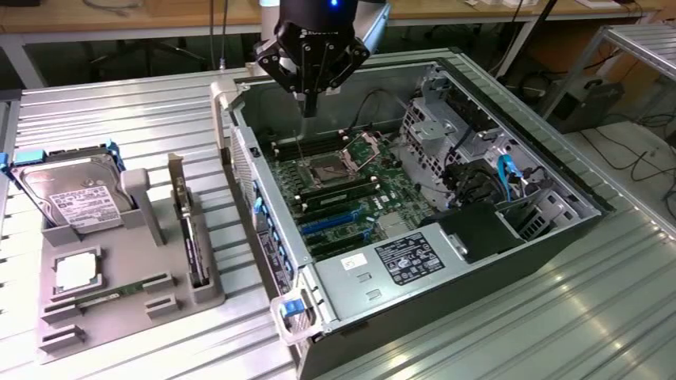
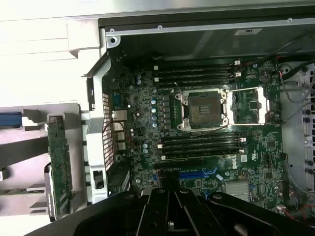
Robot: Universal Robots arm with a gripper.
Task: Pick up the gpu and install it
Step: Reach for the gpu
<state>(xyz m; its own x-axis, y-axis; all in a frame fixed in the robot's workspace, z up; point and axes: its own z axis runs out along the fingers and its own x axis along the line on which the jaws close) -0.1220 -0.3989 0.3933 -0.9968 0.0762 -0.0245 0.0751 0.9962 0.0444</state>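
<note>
Currently the gripper (image 1: 309, 112) hovers over the case (image 1: 245, 166), fingers (image 1: 307, 99) shut and empty. Pickup looks unstarted; the gpu (image 1: 188, 229) stands in its tray (image 1: 127, 305), needing opened fingers.

In the wrist view the gripper (image 2: 166, 186) is cut off at the picture's edge, and the blue slots (image 2: 197, 173) just under it are partly hidden.

Count: one open computer case (image 1: 549, 253), one motherboard (image 1: 349, 190) inside. One grey holder tray (image 1: 201, 299) carrying one hard drive (image 1: 74, 198), one gpu (image 1: 190, 233), one memory stick (image 1: 111, 294), one processor chip (image 1: 76, 271). One gripper (image 1: 309, 111) overhead.
</note>
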